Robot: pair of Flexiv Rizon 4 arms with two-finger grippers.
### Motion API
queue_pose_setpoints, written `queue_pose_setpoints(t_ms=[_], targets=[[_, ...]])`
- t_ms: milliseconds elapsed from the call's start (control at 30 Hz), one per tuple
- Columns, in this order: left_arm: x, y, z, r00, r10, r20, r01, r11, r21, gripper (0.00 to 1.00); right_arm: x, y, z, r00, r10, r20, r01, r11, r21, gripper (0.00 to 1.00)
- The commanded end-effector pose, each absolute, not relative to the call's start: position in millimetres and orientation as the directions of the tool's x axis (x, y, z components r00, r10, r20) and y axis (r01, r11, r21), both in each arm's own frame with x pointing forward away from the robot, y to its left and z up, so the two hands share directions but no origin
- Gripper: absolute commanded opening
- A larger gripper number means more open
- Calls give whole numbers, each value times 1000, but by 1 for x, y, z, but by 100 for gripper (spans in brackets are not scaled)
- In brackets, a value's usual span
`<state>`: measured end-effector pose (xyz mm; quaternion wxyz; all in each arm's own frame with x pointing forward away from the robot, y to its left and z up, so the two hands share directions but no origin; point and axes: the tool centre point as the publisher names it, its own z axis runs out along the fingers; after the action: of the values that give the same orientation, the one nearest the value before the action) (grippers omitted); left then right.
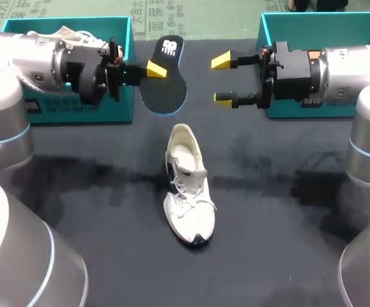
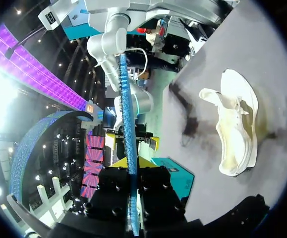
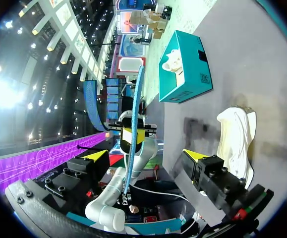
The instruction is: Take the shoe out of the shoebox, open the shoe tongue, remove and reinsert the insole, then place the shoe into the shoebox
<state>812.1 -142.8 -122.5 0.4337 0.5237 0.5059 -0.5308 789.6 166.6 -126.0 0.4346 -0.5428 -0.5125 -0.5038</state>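
While left jaws pinch the insole (image 1: 167,89), white logo showing, right jaws stand spread; shoe (image 1: 188,192) lies mid bench (image 1: 287,211).

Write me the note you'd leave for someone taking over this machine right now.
Left gripper: jaws shut on the dark insole, held on edge beside the left shoebox.
Right gripper: jaws open, empty, facing the insole, in front of the right shoebox.
White shoe: lying mid-table, out of its box, insole out, tongue apparently pulled open.
Left to do: reinsert the insole, then box the shoe.
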Motion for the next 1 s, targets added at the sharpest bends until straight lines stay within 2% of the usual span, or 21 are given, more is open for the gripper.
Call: queue_pose_setpoints(t_ms=[33, 267, 400, 733, 833, 867, 1000], targets=[[808, -142, -121, -75, 73, -995, 991, -103, -82, 0, 789, 168, -126, -32, 120, 992, 994, -99, 44, 100], [813, -151, -129, -39, 106, -994, 998, -48, -45, 0, 789, 168, -126, -32, 120, 992, 994, -99, 44, 100], [819, -150, -131, -29, 97, -995, 999, -31, -32, 0, 789, 177, -124, -76, 119, 990, 994, -70, 85, 100], [822, -156, -140, 63, 86, -994, 997, -45, 60, 0, 781, 206, -133, -27, 98, 995, 999, -19, 29, 100], [824, -160, -142, 86, 92, -992, 996, -40, 83, 0, 778, 212, -131, -29, 106, 994, 1000, -5, 30, 93], [824, -161, -142, 89, 93, -992, 996, -39, 86, 0, 778, 213, -131, -33, 105, 994, 999, -1, 34, 87], [826, -165, -144, 90, 96, -991, 996, -37, 86, 0, 774, 220, -129, -59, 116, 992, 998, 17, 57, 85]])
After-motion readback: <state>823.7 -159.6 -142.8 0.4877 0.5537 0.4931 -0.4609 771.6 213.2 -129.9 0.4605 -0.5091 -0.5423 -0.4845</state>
